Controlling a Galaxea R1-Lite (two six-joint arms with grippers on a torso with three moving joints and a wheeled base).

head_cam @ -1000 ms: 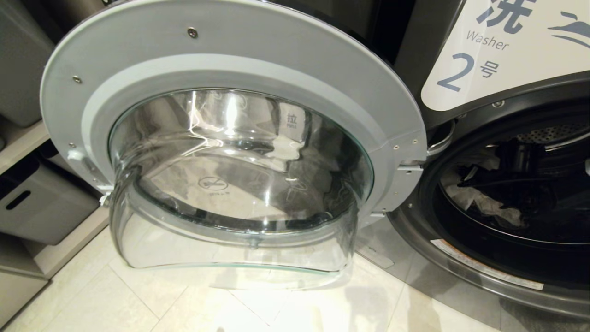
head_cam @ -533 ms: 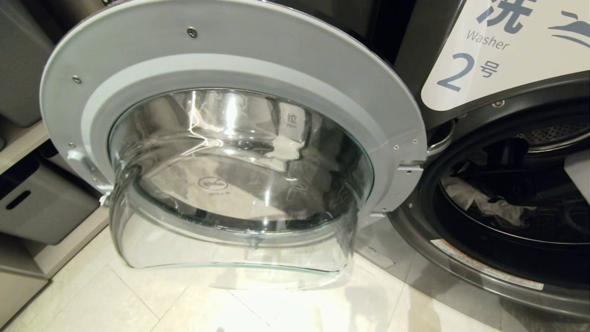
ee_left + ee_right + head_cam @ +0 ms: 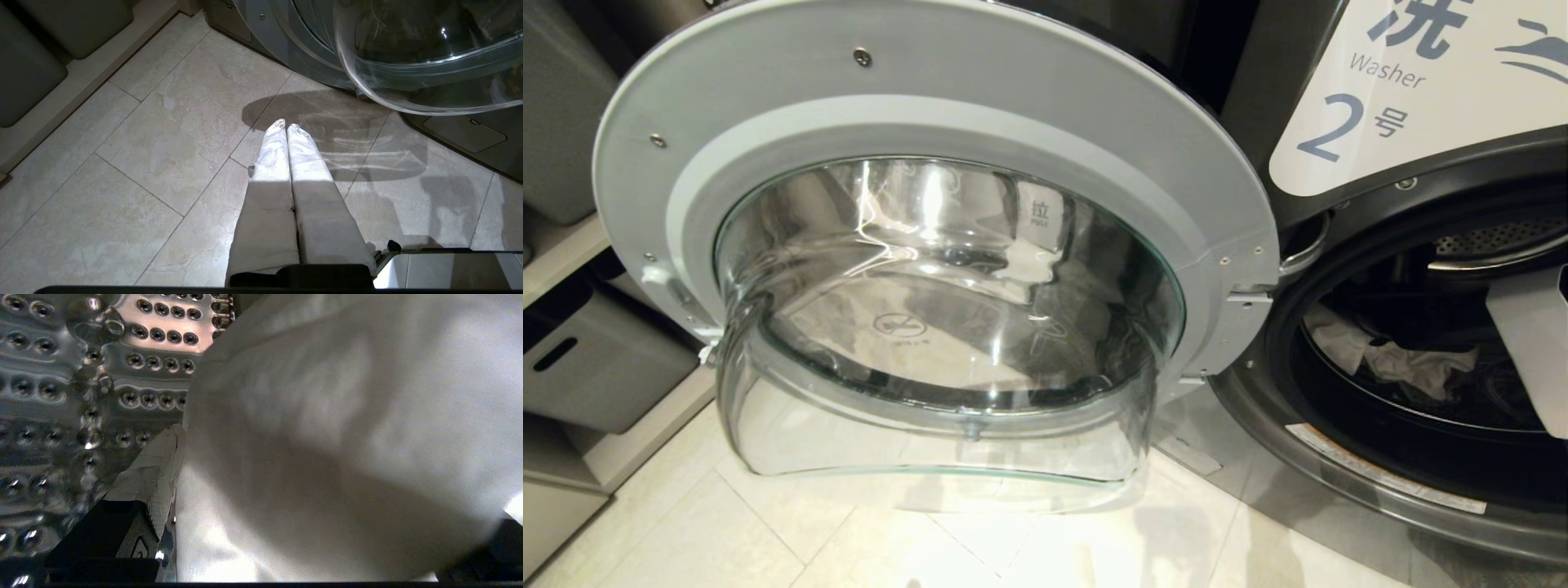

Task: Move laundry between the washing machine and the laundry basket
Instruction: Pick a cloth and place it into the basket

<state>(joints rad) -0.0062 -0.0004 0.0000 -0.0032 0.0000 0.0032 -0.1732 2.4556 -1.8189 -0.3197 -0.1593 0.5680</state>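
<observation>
Glass-fronted washing machine door is hanging open; we are seeing white laundry lying in the drum, soft and light, best pinched by 1 raised fold. Our right gripper is spread wide against cloth, holding nothing certain; our left gripper is pressed together.

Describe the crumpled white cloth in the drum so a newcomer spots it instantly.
Start at the open washer door, then go right to the dark drum opening. On the drum's lower left lies the crumpled white cloth, the only pale heap in the dark drum.
</observation>
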